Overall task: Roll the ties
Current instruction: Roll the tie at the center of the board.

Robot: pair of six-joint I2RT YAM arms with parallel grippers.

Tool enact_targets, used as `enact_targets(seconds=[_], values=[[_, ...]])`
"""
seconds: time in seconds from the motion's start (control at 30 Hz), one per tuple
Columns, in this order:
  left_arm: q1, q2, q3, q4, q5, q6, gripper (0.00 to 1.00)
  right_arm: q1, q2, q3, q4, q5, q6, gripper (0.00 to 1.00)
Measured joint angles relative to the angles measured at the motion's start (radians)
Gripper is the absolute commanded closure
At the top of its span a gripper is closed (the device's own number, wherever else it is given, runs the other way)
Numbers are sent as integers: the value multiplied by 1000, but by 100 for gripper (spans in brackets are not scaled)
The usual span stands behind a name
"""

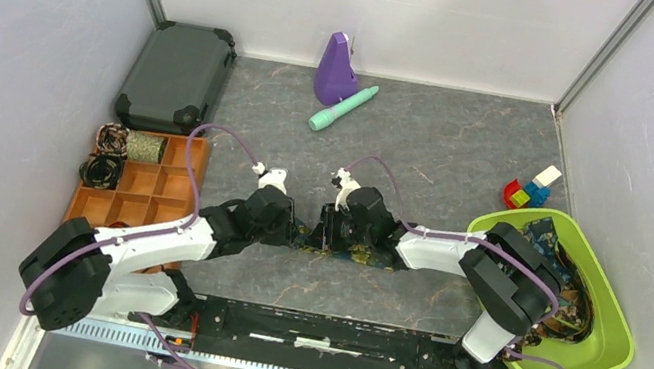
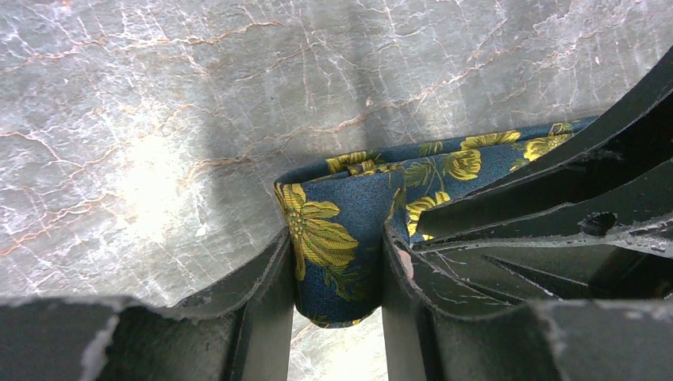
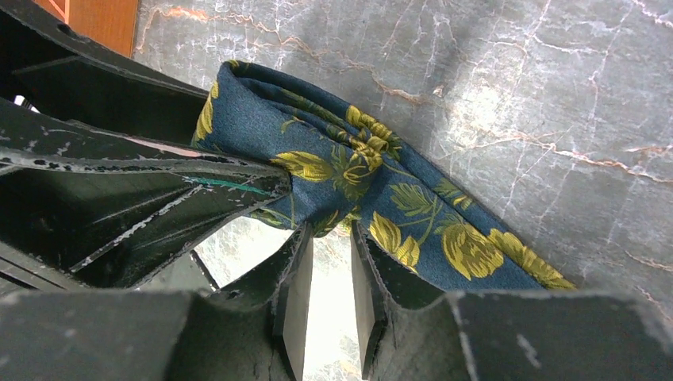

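A navy tie with yellow flowers [image 1: 369, 259] lies on the grey table between the two arms. My left gripper [image 1: 294, 232] is shut on its folded end; in the left wrist view the fold [image 2: 333, 238] sits squeezed between the jaws of that gripper [image 2: 337, 274]. My right gripper [image 1: 324, 235] faces it closely and has its part-open tips at bunched fabric of the same tie [image 3: 428, 214]. The tie trails off to the right. More ties [image 1: 551, 242] lie piled in the green basket. Rolled ties [image 1: 113, 140] sit in the wooden tray.
A wooden compartment tray [image 1: 154, 190] stands at the left, with a black case [image 1: 178, 75] behind it. A purple object [image 1: 335, 69] and a teal cylinder [image 1: 343, 108] lie at the back. Toy blocks [image 1: 530, 190] sit beside the green basket [image 1: 614, 347] at the right.
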Motion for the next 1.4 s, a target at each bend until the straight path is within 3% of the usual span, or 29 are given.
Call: enact_targets(seconds=[1.4], values=[[-85,55,121,-211,-159,11,66,19,40,50,-6,5,-3,73]])
